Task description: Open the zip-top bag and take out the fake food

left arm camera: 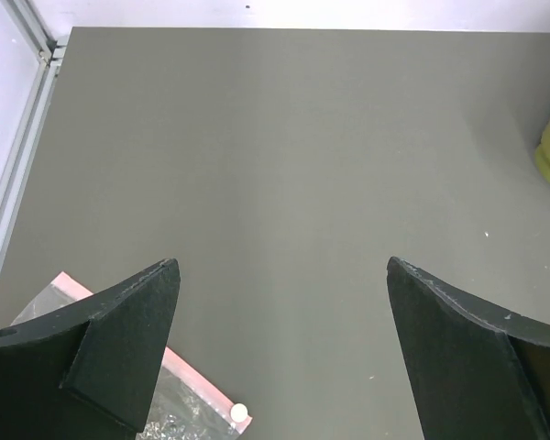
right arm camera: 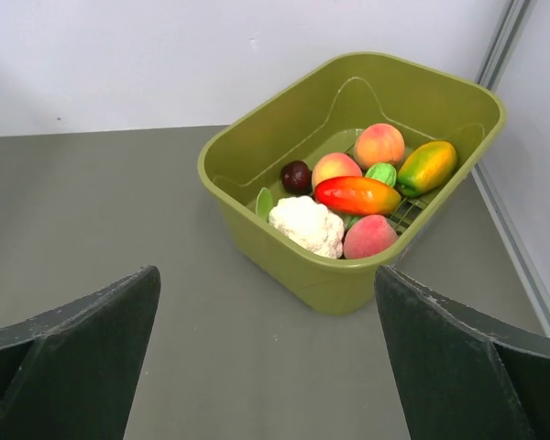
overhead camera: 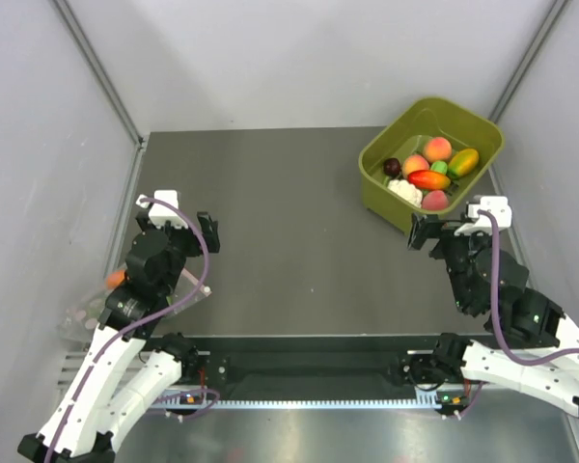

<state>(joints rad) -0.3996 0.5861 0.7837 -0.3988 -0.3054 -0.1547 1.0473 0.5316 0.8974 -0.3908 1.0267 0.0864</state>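
The zip-top bag [overhead camera: 82, 318] lies at the table's near left, mostly hidden under my left arm. In the left wrist view its crinkly clear plastic [left arm camera: 179, 412] shows at the bottom left, with the pink zip strip [left arm camera: 188, 371] and a white slider [left arm camera: 239, 412] at the strip's end. An orange piece of fake food [overhead camera: 116, 280] peeks out beside the arm; the rest is hidden. My left gripper [left arm camera: 282, 268] hovers open just beyond the bag's mouth, holding nothing. My right gripper [right arm camera: 266, 275] is open and empty, in front of the tub.
An olive-green tub [right arm camera: 284, 247] stands at the back right [overhead camera: 376, 188], filled with toy fruit and vegetables, among them a cauliflower [right arm camera: 307, 225] and peaches. Grey walls with metal rails enclose the dark mat on three sides.
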